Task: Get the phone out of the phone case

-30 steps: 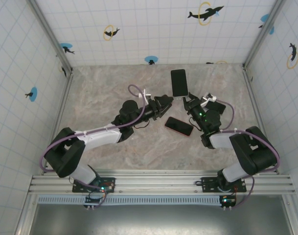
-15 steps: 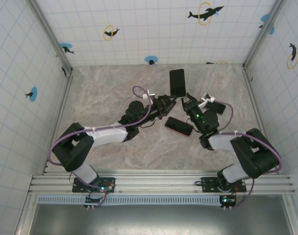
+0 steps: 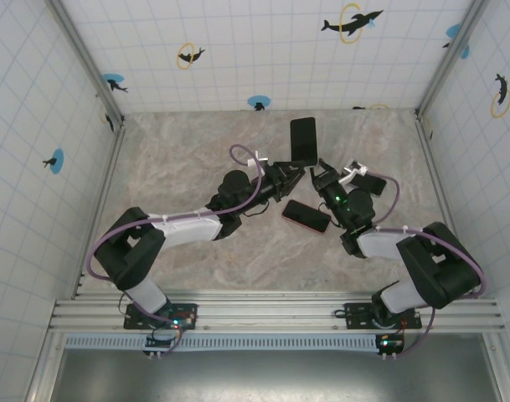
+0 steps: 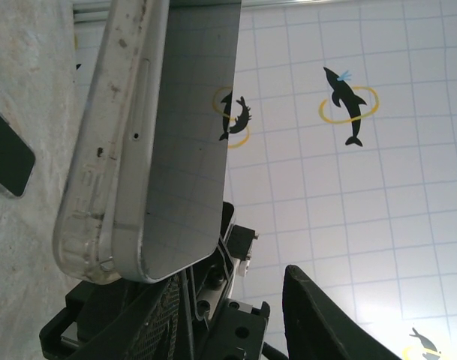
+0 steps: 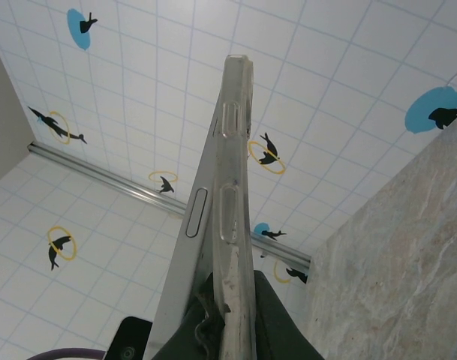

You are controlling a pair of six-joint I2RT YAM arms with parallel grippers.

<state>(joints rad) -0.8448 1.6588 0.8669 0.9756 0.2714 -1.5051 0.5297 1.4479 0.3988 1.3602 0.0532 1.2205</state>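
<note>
**Phone not out of case yet**

phone (image 3: pixel 303 141) upright above the bench (image 3: pixel 179 159), at 12 o'clock of both arms, clear phone case (image 4: pixel 100 172) on it; right gripper (image 3: pixel 319 174) pinching phone case bottom; left gripper (image 3: pixel 291 172) at its corner, clamped or spread I cannot tell; phone partly out, rest of pull-out left

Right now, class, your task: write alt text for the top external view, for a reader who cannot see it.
A cased phone stands raised on end mid-table, its lower end gripped by the right claw, with the left claw open beside it. A second dark phone lies flat on the marble table nearby.
</note>
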